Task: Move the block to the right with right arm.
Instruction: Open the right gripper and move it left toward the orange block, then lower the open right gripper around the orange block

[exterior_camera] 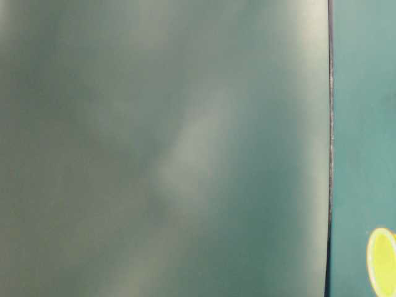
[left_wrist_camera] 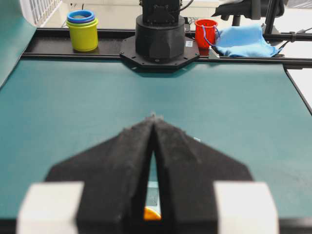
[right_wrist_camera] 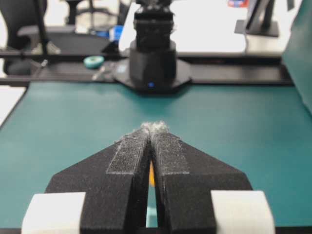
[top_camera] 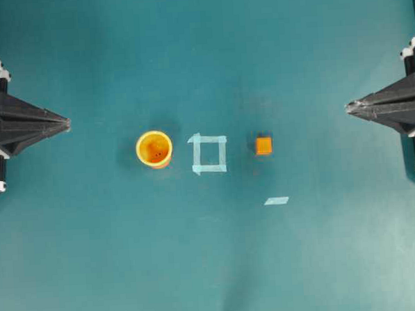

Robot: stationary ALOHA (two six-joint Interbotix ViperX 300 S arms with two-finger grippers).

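Observation:
The small orange block point(top_camera: 263, 145) rests on the teal table, just right of a pale tape square point(top_camera: 209, 153). My right gripper point(top_camera: 348, 107) hovers at the right edge, shut and empty, well right of the block and a little farther back. In the right wrist view its tips point(right_wrist_camera: 154, 127) meet, and an orange sliver of the block point(right_wrist_camera: 151, 175) shows through the slit behind them. The left gripper point(top_camera: 67, 123) is shut at the left edge, holding nothing; the left wrist view shows its tips point(left_wrist_camera: 154, 117) together.
A round yellow-orange cup point(top_camera: 154, 148) stands left of the tape square; its rim point(exterior_camera: 382, 261) shows in the table-level view. A loose tape strip point(top_camera: 276, 201) lies in front of the block. Arm bases point(left_wrist_camera: 160, 36) point(right_wrist_camera: 152, 58) stand at the table's ends.

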